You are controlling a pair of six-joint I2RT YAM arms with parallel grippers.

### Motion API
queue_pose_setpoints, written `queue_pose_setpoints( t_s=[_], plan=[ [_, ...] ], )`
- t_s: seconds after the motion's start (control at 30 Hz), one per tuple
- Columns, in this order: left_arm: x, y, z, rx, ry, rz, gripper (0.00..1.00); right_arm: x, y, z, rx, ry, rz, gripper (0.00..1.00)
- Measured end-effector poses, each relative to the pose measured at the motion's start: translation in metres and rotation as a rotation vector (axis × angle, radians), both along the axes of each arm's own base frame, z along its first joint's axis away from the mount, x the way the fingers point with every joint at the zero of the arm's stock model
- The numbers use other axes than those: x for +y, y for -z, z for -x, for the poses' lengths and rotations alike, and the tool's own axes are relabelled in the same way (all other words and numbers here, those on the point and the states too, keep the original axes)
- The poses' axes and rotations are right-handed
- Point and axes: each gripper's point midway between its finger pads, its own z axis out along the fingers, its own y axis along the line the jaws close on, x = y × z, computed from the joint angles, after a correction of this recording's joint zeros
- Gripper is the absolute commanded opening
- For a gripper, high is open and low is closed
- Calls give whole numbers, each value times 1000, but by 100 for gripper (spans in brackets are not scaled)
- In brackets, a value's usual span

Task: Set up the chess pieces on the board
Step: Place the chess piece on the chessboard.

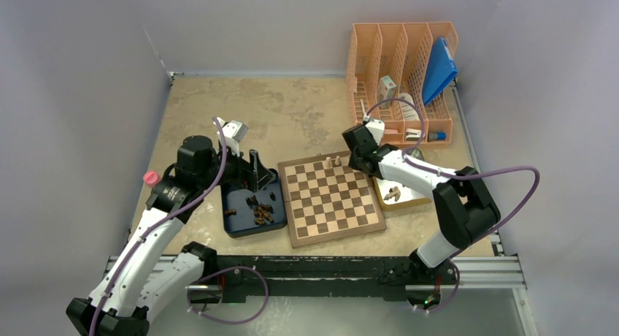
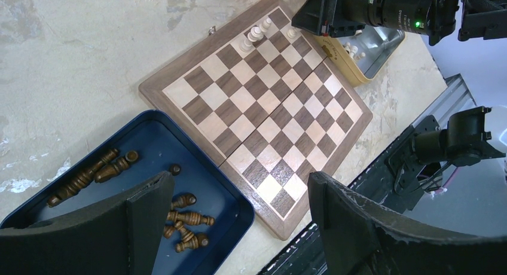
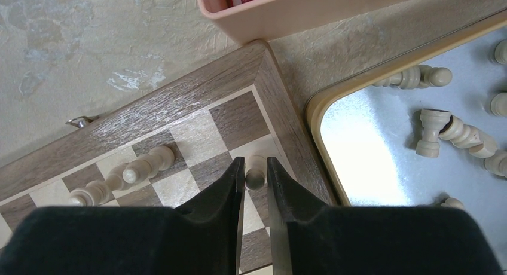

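The board (image 1: 332, 197) lies at the table's middle; it also shows in the left wrist view (image 2: 263, 107) and the right wrist view (image 3: 179, 107). Three pale chess pieces (image 3: 146, 164) stand on its far row. My right gripper (image 3: 255, 167) is shut on a pale pawn (image 3: 255, 174) that stands on a square by the board's far right corner. My left gripper (image 2: 239, 179) is open and empty, above the blue tray's edge and the board's far left corner. Dark brown pieces (image 2: 185, 218) lie in the blue tray (image 2: 149, 131).
A yellow tray (image 3: 359, 167) right of the board holds several loose pale pieces (image 3: 445, 131). An orange file rack (image 1: 401, 73) stands at the back right, close to the right gripper. A pink object (image 1: 150, 177) sits at the table's left edge.
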Motion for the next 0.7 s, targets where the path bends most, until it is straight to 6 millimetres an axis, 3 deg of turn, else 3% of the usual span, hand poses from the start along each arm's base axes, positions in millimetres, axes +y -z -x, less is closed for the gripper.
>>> queue_pose_setpoints(
  t_s=[0.47,0.7],
  plan=[
    [1,-1,0,-6,-7,-1,83,2,0,1,10,-11,-7,26],
    [1,-1,0,-6,-7,-1,83,3,-16,-2,-21,-21,-16,28]
  ],
)
